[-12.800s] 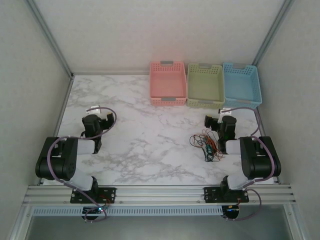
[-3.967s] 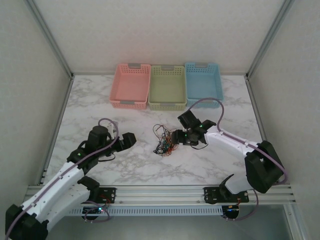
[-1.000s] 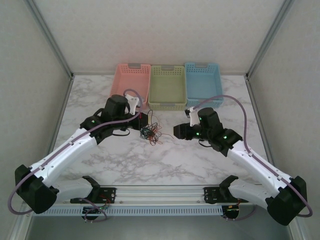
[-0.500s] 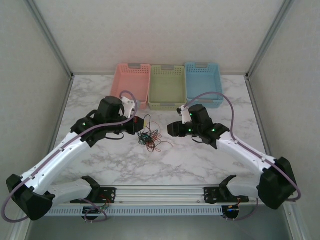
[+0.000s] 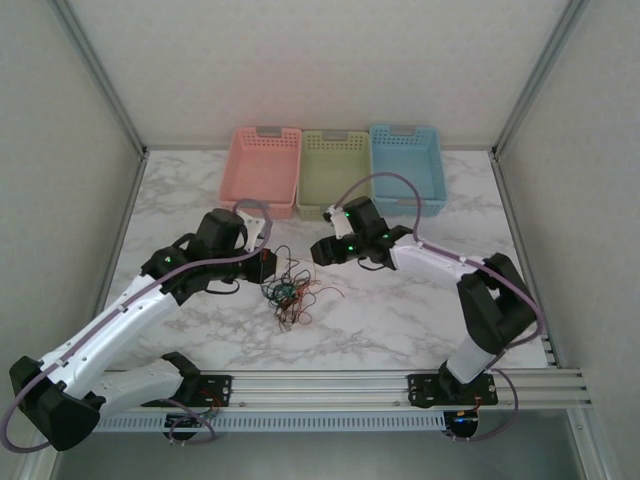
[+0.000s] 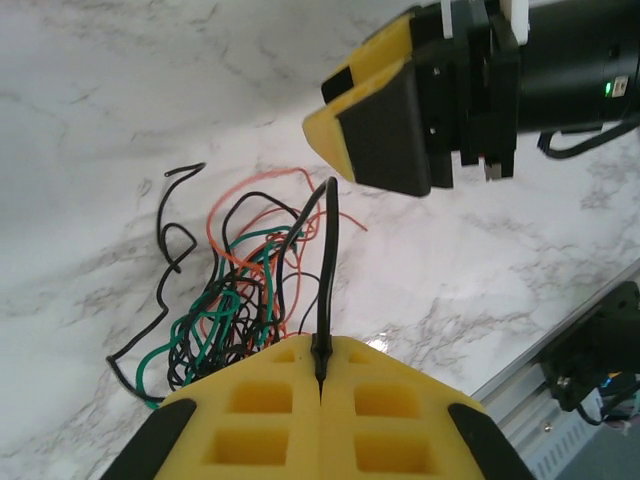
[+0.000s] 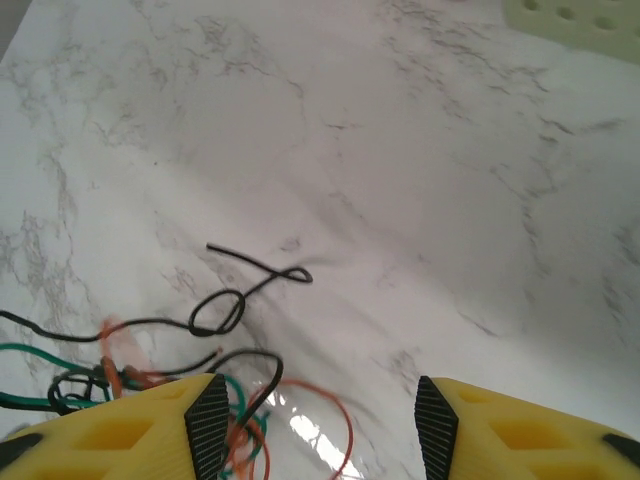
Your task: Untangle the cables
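Pinching black cable (image 6: pixel 326 262): left hand (image 6: pixel 320 368) | right hand (image 7: pixel 318 405) spread opposite | baskets (image 5: pixel 333 212) behind

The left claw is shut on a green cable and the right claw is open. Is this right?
Not quite: the left wrist view shows the left claw shut on a black cable, not a green one. The right claw is open.
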Robot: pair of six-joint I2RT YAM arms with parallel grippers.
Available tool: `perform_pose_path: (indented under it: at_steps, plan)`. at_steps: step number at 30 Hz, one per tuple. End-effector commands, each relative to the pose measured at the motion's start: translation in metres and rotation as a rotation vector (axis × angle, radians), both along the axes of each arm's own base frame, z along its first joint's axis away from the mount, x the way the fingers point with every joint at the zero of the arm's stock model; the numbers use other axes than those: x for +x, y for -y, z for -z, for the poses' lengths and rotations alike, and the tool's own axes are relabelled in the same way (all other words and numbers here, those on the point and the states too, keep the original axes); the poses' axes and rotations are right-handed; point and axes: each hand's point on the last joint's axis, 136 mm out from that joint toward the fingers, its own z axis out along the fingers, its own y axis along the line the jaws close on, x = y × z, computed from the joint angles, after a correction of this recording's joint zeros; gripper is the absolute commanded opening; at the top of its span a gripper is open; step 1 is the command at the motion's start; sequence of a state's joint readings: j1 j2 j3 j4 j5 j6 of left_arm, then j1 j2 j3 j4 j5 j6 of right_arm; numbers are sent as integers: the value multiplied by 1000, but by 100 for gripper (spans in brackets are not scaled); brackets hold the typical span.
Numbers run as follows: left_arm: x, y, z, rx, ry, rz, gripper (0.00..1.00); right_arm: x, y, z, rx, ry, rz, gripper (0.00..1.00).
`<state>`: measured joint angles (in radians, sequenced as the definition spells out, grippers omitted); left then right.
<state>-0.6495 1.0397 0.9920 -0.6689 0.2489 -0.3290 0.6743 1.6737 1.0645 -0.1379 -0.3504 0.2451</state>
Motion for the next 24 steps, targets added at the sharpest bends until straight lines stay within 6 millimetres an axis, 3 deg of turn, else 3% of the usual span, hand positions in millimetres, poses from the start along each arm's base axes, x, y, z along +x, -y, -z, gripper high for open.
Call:
perform_pose_path:
  at_steps: [1, 6, 10, 13, 15, 20, 24]
  plan:
    - [-4, -6, 0, 0, 2, -29, 0, -6, -25, -1, 43, -21, -94, 55]
    - [-4, -8, 2, 7, 3, -38, 0, -16, -39, 12, 24, -54, -149, 56]
    - [-4, -8, 4, 12, 0, -39, 0, -20, -40, 17, 7, -59, -146, 56]
    - [-4, -8, 4, 14, 2, -36, 0, -15, -33, 8, -10, -30, -104, 58]
    - [-3, -9, 3, 16, 6, -39, 0, -12, -28, -8, -8, 12, -78, 60]
    - [-4, -8, 2, 10, 6, -35, 0, -29, -24, -43, 60, 55, -124, 68]
    - [-3, -9, 2, 17, 13, -37, 0, -47, -30, -29, 79, -30, -214, 68]
